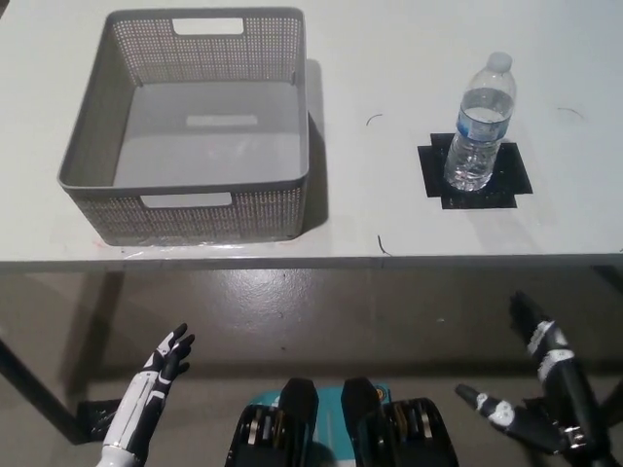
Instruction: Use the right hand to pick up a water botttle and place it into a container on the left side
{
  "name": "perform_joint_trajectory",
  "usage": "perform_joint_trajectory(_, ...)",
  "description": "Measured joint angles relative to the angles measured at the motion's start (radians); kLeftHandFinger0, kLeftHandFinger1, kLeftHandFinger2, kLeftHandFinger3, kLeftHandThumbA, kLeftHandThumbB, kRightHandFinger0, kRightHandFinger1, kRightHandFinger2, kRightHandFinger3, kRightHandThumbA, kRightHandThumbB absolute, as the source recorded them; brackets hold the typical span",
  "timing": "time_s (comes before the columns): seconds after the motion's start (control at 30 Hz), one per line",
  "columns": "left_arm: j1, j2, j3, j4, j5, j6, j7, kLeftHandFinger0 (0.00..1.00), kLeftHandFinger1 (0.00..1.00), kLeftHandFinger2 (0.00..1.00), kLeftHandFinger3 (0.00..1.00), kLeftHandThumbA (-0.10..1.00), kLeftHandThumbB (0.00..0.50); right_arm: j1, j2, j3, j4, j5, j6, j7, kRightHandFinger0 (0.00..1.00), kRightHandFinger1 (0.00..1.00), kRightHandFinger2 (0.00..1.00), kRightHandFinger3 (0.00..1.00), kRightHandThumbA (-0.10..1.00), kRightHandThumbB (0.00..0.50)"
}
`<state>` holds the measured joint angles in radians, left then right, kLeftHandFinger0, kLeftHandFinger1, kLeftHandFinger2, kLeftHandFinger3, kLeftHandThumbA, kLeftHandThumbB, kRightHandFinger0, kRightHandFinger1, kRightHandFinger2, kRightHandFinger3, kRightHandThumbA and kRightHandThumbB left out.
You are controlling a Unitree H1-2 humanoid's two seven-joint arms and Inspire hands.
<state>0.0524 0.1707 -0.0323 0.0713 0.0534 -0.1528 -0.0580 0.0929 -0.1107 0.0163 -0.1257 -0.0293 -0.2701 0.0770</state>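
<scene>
Pre-reach: right hand (535, 389) spread, empty, lower right; water bottle (481, 125) upright upper right. Next: lift toward bottle, container (195, 185) upper left.

The container (185, 204) is grey, its walls pierced in a fine woven-looking grid, its floor plain grey. The water bottle (480, 126) is clear with a white cap and a pale label. It stands on a black patch (511, 175). The surface (389, 58) is off-white. The floor (321, 311) is dull olive-grey.

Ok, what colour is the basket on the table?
Grey, with perforated walls; the basket shows clearly in the head view.
</scene>
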Motion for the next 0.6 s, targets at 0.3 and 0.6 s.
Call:
perform_joint_trajectory(0.3, 0.006, 0.0, -0.001, 0.0, 0.0, -0.008, 0.0, 1.0, 1.0, 1.0, 1.0, 1.0, 0.192, -0.17, 0.002, -0.095, -0.045, -0.023, -0.012, -0.045, 1.0, 1.0, 1.0, 1.0, 1.0, 0.392)
perform_joint_trajectory(0.6, 0.007, 0.0, -0.001, 0.0, 0.0, -0.009, 0.0, 1.0, 1.0, 1.0, 1.0, 1.0, 0.176, -0.349, -0.005, -0.145, 0.059, 0.007, 0.056, -0.059, 1.0, 1.0, 1.0, 1.0, 1.0, 0.385)
